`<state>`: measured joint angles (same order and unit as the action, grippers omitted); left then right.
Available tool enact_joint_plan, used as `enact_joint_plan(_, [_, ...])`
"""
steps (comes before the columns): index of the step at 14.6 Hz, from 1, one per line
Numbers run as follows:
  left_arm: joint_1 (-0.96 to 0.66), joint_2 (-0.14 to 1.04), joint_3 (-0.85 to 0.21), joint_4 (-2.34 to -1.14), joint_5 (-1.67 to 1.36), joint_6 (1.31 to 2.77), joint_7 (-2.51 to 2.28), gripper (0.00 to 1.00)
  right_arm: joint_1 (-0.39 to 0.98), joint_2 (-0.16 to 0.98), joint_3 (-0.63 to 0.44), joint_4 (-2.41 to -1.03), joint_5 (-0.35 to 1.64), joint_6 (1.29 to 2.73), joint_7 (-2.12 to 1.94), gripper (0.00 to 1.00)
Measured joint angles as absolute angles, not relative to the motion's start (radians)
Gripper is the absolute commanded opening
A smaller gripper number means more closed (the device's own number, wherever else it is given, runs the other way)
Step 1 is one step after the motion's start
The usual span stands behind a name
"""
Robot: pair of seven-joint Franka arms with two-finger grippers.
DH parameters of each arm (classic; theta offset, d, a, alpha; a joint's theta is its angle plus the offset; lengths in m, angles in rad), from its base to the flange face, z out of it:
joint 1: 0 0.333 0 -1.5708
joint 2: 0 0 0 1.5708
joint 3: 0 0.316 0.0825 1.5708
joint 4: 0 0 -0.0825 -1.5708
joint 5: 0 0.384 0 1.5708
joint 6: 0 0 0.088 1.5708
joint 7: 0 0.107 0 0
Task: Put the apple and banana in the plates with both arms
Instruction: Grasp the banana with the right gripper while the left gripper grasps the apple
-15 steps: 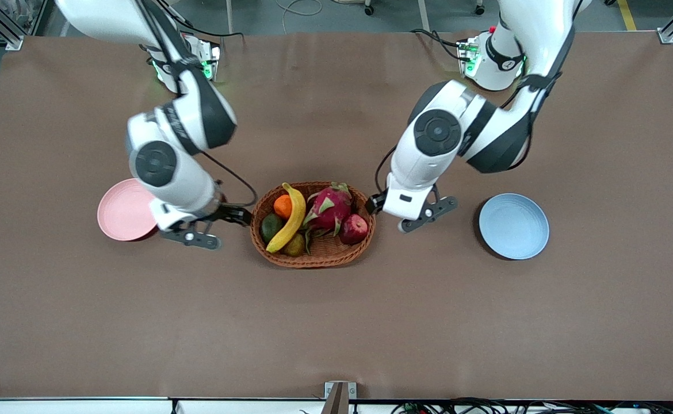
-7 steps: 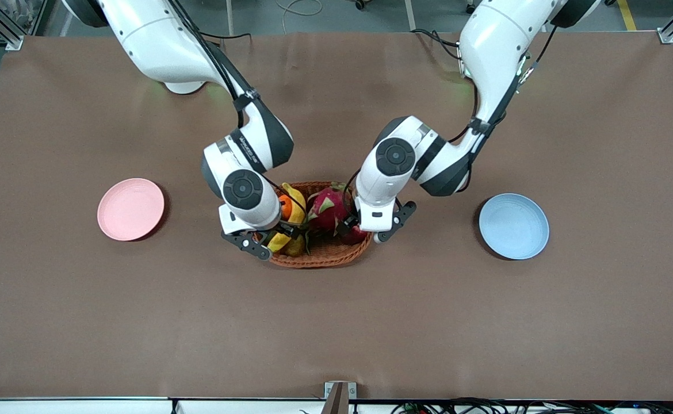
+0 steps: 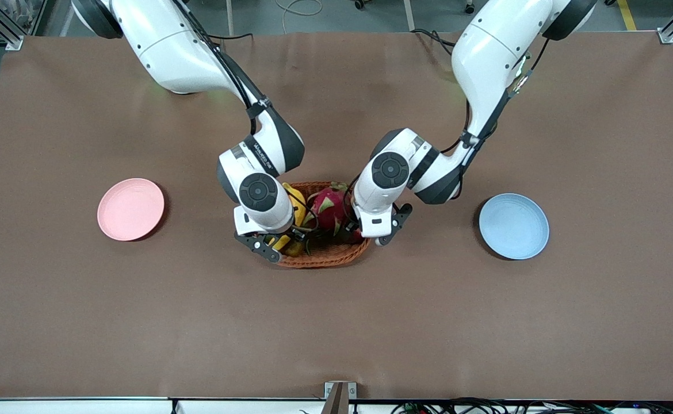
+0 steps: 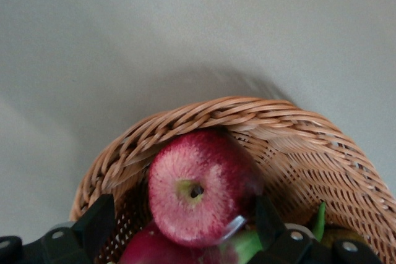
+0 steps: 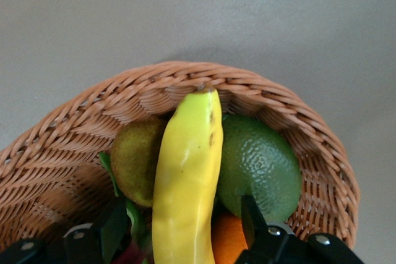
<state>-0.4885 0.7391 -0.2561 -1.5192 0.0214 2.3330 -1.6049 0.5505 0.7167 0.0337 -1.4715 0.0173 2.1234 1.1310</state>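
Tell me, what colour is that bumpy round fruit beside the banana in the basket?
Dark green. The bumpy round fruit shows best in the right wrist view.

The right arm [image 3: 198,63] comes in from the upper left of the front view, slopes down toward the centre and bends at a black-banded joint, its wrist turned downward. The right gripper [image 3: 282,241] sits just left of centre; in the right wrist view its black fingers [image 5: 250,214] stand spread apart at the bottom edge. The left arm [image 3: 486,57] enters from the upper right, drops steeply, then folds back toward the centre at its elbow. The left gripper [image 3: 352,230] sits just right of centre, its fingers [image 4: 96,224] likewise parted in the left wrist view.
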Motion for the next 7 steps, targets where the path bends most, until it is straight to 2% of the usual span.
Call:
enact_joint_plan(3, [-0.489, 0.761, -0.256, -1.519, 0.021, 2.377, -1.625, 0.96, 0.554, 0.720, 0.034, -1.471, 0.017, 2.125, 1.134, 0.64])
enact_joint_plan(4, [-0.489, 0.768, -0.256, -1.519, 0.021, 2.389, -1.631, 0.86, 0.554, 0.720, 0.033, -1.471, 0.017, 2.125, 1.134, 0.55])
enact_joint_plan(7, [-0.489, 0.781, -0.256, -1.515, 0.021, 2.401, -1.633, 0.41, 0.554, 0.720, 0.032, -1.471, 0.017, 2.125, 1.135, 0.36])
